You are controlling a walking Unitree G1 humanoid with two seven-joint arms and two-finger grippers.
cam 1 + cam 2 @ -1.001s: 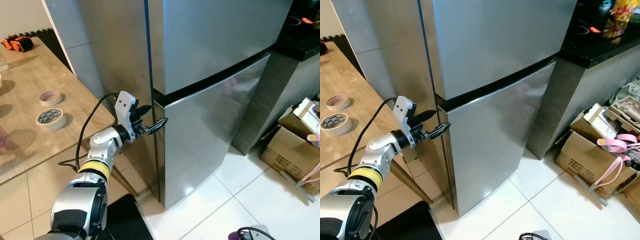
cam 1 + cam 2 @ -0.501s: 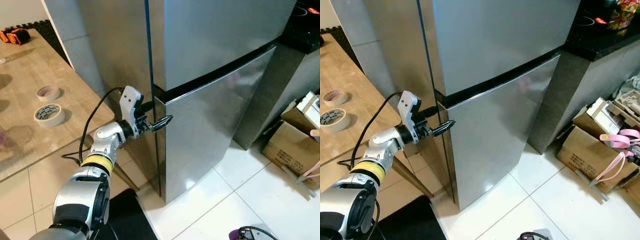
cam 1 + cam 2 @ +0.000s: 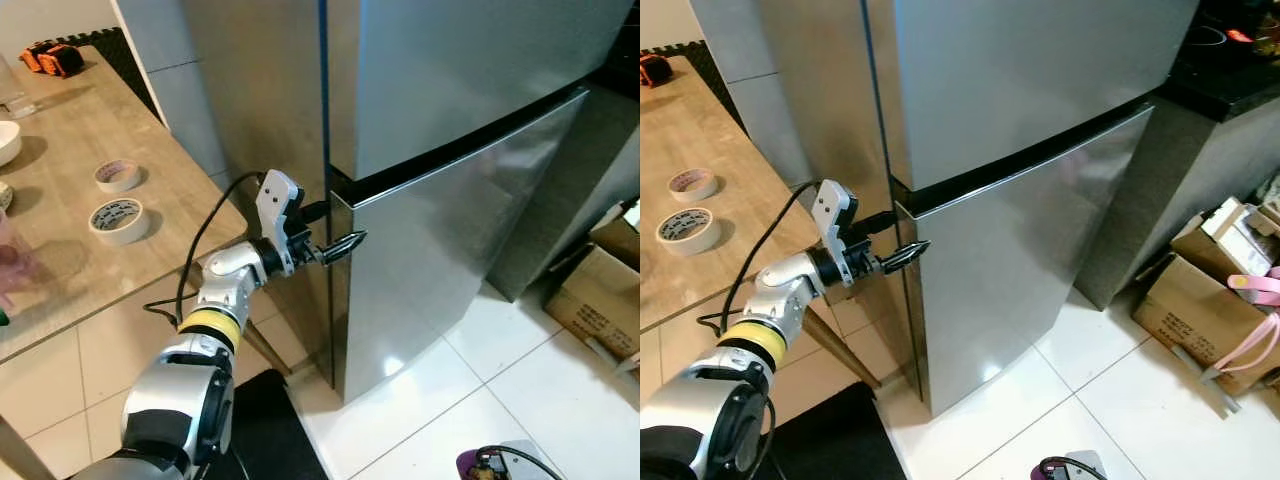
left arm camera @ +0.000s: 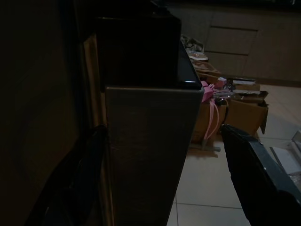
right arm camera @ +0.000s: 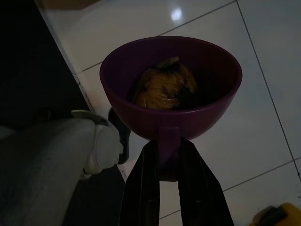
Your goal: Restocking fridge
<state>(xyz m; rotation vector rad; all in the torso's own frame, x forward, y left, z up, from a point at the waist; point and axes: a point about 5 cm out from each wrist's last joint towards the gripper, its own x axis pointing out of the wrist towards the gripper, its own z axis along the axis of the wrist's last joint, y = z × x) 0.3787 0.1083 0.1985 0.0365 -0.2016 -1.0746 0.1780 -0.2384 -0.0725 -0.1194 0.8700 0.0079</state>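
- The fridge (image 3: pixel 450 200) is shut, both steel doors closed, standing just beside the wooden table (image 3: pixel 70 240). Nothing's gone in yet, so I'd say we're at the "get the door open" step.
- The left gripper (image 3: pixel 335 245) is parked right at the hinge-free edge of the lower door, at its top corner under the dark gap between the two doors. Jaws are spread apart, one finger tucked in along the fridge's side and the other out across the door front, holding nothing. Looks to me like it's straddling the door edge so it can hook and pull.
- The left wrist view backs that up: door edge sits between the two black fingers (image 4: pixel 256 174), though it's pretty dark.
- The right gripper (image 5: pixel 167 157) hangs low over the white floor tiles, jaws closed on the tab of a purple bowl (image 5: pixel 171 84) with some brownish food in it. Kept down and out of the way while the door gets sorted, I reckon.
- Versus a second ago: the arm has barely moved, fingers still right at the door edge. The camera shifted, so the tape rolls (image 3: pixel 118 220) only look moved.
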